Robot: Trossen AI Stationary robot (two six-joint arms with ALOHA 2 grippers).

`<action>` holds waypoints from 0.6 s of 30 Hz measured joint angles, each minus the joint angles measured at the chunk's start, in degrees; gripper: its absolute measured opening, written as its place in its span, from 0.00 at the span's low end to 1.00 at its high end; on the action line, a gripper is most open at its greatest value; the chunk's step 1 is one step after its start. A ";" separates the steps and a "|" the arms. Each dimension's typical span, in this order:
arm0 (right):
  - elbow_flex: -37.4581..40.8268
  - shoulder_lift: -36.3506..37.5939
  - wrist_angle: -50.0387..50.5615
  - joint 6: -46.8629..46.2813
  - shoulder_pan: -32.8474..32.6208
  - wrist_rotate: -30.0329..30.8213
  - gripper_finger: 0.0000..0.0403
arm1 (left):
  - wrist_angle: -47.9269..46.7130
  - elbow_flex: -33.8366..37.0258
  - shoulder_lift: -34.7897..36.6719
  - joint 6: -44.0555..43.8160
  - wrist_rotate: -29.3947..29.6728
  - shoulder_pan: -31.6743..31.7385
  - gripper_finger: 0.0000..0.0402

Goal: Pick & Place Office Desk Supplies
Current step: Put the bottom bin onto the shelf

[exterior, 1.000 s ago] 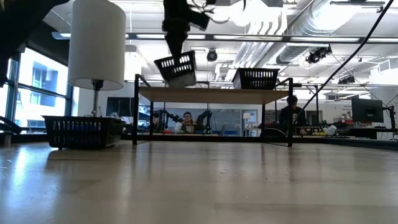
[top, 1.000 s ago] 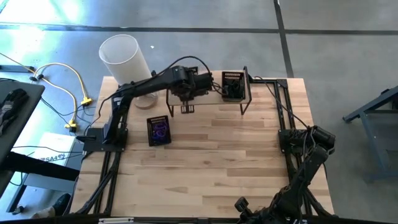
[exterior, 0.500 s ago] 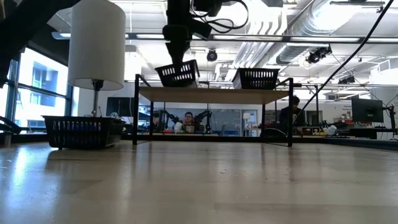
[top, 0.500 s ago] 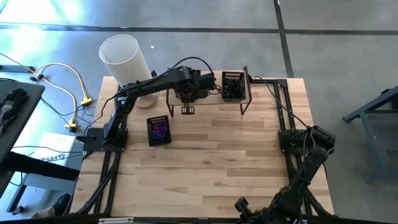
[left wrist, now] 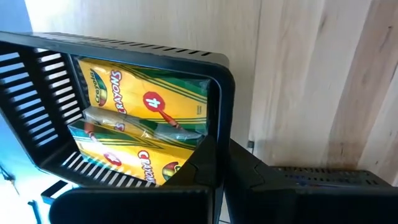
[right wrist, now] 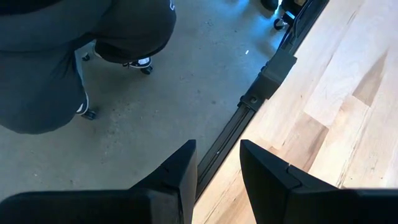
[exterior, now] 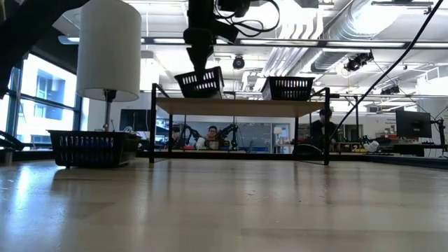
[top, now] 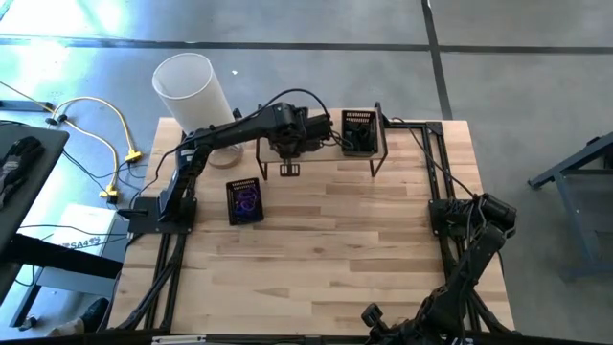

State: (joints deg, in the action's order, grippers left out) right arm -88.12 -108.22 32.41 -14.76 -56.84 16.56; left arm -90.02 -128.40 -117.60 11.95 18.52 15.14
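A black mesh tray [exterior: 199, 84] holding yellow crayon boxes [left wrist: 143, 99] hangs tilted at the left end of a raised wooden shelf [exterior: 238, 106], with my left gripper [exterior: 201, 64] shut on it. Whether its underside touches the shelf top, I cannot tell. A second mesh tray [exterior: 288, 88] stands on the shelf's right part. A third tray [top: 244, 201], with purple and blue band loops inside, sits on the table. My right gripper [right wrist: 217, 168] is open with nothing between its fingers, over the table's edge with floor beyond. My left gripper pinches the tray's upright wall near its middle, one finger inside the tray and one outside. The fingers come from above, pointing steeply down. The tray hangs below them, tilted, with the crayon boxes lying inside it.
A tall white cylinder [top: 192, 91] stands at the table's far left corner. The shelf's black legs [exterior: 152, 126] rise from the table's far part. The right arm [top: 474, 225] is folded at the table's right edge. People sit in the room behind.
My left gripper has sunk a little with the mesh tray, bringing it down to the shelf top. The tray has become less tilted than before. Over the last half second it has kept still.
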 joint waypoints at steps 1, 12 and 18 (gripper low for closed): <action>0.00 0.02 -0.03 0.00 0.00 0.00 0.27 | 0.01 0.00 0.00 0.02 0.02 -0.12 0.00; 0.00 0.02 -0.12 0.53 0.69 -0.44 0.27 | 0.00 0.00 0.00 0.06 0.04 -0.33 0.00; 0.00 0.02 -0.11 1.08 1.14 -2.45 0.27 | 0.02 0.00 0.28 0.24 -0.15 -0.33 0.00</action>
State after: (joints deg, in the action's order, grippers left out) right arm -88.12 -108.20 32.30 -13.69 -55.70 14.11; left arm -90.00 -128.40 -117.32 12.19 18.37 14.81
